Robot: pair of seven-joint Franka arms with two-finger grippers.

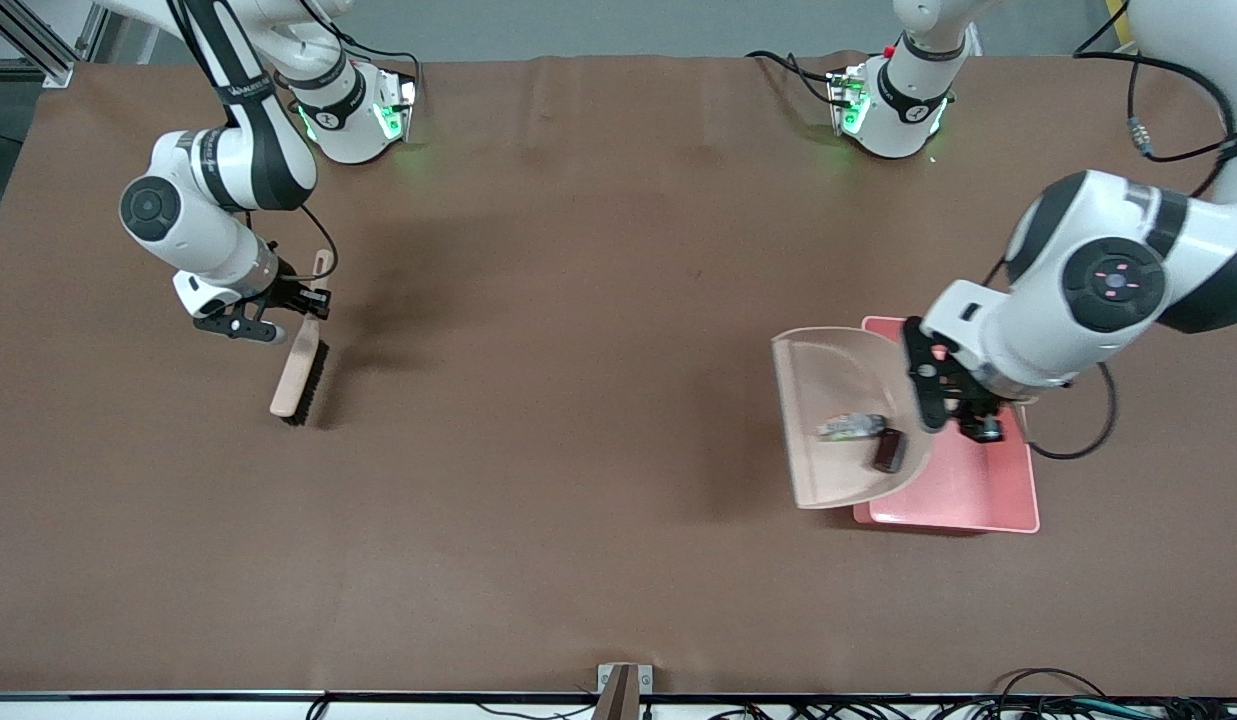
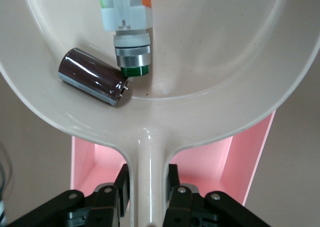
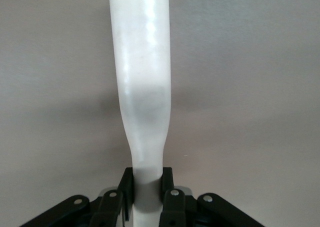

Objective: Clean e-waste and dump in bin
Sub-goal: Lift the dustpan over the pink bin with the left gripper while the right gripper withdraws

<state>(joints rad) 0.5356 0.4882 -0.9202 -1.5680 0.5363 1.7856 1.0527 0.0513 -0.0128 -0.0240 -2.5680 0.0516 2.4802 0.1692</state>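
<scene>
Currently we see e-waste (image 2: 112,62) in dustpan (image 1: 838,380) over bin (image 1: 968,490) | left gripper (image 2: 149,184) pinches dustpan handle | right gripper (image 3: 146,187) pinches brush (image 1: 300,375)

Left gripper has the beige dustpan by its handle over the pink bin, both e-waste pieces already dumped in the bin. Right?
Not quite. The left gripper does hold the beige plastic dustpan by its handle over the pink rectangular plastic bin, but the left wrist view shows both pieces in the pan: the white-grey component with green end and the dark cylindrical block.
</scene>
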